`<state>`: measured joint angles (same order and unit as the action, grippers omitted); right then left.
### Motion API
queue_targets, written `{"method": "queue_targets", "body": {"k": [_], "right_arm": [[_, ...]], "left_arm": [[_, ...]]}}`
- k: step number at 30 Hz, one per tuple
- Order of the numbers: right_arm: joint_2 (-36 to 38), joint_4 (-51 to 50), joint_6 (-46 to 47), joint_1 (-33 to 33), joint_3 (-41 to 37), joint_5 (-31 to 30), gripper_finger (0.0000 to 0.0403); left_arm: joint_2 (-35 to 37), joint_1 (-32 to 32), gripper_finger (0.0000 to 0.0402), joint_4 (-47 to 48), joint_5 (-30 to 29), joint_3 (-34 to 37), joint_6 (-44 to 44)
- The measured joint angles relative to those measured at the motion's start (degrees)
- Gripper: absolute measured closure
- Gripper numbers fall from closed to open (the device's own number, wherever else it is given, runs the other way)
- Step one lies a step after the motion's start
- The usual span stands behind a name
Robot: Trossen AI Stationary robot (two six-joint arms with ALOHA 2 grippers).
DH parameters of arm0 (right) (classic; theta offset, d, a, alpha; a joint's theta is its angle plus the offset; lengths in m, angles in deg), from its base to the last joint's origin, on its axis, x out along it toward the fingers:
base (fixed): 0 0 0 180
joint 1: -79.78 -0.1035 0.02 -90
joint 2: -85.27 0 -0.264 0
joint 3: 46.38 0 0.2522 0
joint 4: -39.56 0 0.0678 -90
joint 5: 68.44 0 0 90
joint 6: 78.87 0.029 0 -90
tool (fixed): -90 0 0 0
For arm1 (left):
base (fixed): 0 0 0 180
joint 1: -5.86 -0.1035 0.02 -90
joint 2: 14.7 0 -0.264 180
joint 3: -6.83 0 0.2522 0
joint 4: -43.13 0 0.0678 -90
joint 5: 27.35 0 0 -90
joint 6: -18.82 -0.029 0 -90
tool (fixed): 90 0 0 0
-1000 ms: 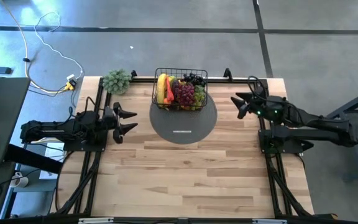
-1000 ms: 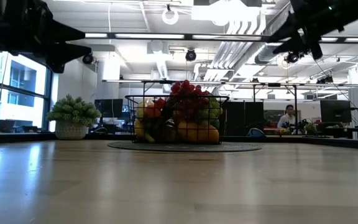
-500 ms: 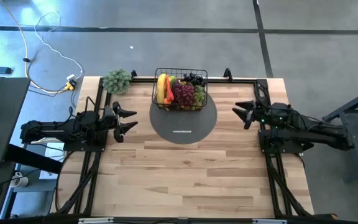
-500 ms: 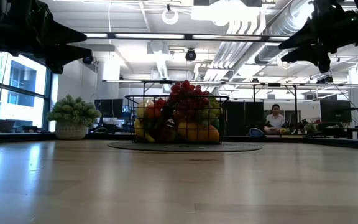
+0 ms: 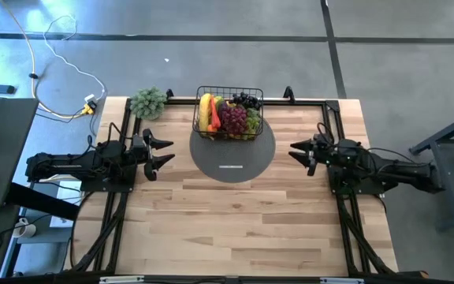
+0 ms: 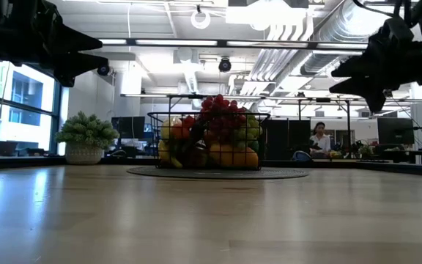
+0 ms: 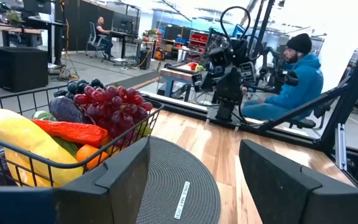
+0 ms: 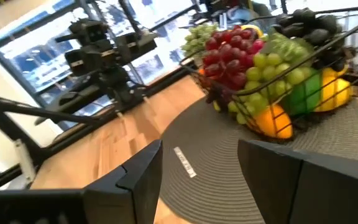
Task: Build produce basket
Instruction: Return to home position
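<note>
The black wire-mesh basket (image 5: pixel 228 115) stands on the far part of a dark grey round mat (image 5: pixel 232 154). It is heaped with produce: a yellow banana (image 5: pixel 205 110), red grapes (image 5: pixel 234 118), dark grapes (image 5: pixel 247 99), green grapes (image 8: pixel 272 78), a red chili (image 7: pixel 73 132). My left gripper (image 5: pixel 164 151) is open and empty above the table, left of the mat. My right gripper (image 5: pixel 299 154) is open and empty, right of the mat.
A grey-green leafy bunch (image 5: pixel 148 102) stands at the table's far left corner. Bare wood spreads over the near half of the table (image 5: pixel 235 229). People sit in the room beyond, one in a blue hoodie (image 7: pixel 294 74).
My right gripper has drawn toward the table's near edge and come down, from beside the far right corner to a spot level with the mat's middle. It has stayed open. The basket and my left arm have kept still.
</note>
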<state>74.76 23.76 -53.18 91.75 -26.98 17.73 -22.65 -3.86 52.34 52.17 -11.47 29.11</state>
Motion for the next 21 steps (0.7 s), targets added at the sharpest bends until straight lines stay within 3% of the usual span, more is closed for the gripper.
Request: {"method": "queue_targets", "body": {"k": [10,21], "right_arm": [[5.48,3.27,0.34,0.0,-5.06,3.55,0.0213],[5.67,2.93,2.55,0.0,-5.06,4.24,0.0213]], "left_arm": [[0.0,0.0,0.0165,0.0,0.0,0.0,0.0],[0.0,0.0,0.0165,0.03,0.02,-0.02,0.01]]}}
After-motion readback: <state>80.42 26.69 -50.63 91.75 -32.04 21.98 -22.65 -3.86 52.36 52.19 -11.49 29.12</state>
